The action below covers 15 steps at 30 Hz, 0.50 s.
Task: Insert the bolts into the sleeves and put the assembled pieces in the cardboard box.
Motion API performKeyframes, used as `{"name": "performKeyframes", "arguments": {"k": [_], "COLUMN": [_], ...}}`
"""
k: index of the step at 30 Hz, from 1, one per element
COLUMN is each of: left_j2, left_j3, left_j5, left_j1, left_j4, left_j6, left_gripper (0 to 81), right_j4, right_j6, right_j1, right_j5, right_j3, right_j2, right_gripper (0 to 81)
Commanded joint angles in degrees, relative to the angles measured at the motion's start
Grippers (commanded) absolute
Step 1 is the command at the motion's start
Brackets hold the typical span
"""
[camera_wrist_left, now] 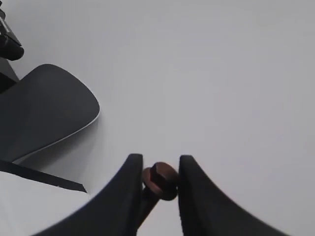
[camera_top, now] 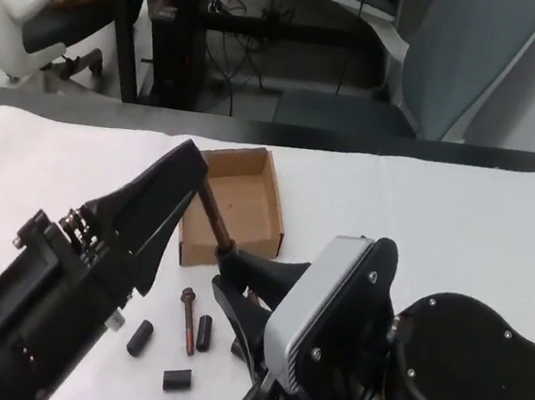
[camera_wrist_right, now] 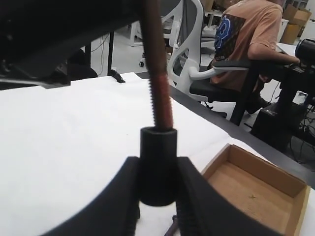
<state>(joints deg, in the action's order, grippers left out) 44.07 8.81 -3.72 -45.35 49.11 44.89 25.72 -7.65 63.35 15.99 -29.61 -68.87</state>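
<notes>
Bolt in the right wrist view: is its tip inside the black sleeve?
Yes, the threaded end of the bolt disappears into the sleeve.

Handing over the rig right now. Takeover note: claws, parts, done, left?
Left claw: shut on a bolt by its head.
Right claw: shut on a sleeve, with the bolt's threaded end in its top, held above the bench.
Cardboard box: no pieces visible inside.
On the bench: a loose bolt, at least three loose sleeves.
Done: first insertion started.
Left: seat it, box it, then the rest.
</notes>
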Motion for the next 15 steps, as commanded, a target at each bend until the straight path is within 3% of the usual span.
{"name": "performKeyframes", "arguments": {"k": [1,14,15], "left_j2": [-0.5,-0.5,-0.5], "left_j3": [0.1,0.1,0.1], "left_j5": [2.2,8.5,9.4], "left_j1": [0.0,0.0,0.0], "left_j4": [-1.4,-9.5,-9.6], "left_j6": [1.4,0.9,0.5], "left_gripper": [1.8,0.7,6.2], "right_j4": [2.0,2.3,2.3], "right_j6": [-0.5,-3.2,-3.1], "right_j1": [0.0,0.0,0.0], "right_j5": [0.7,0.7,0.7], "right_j3": [-0.5,-0.5,-0.5], "right_j2": [0.2,0.2,0.2], "right_gripper": [0.6,0.6,0.6]}}
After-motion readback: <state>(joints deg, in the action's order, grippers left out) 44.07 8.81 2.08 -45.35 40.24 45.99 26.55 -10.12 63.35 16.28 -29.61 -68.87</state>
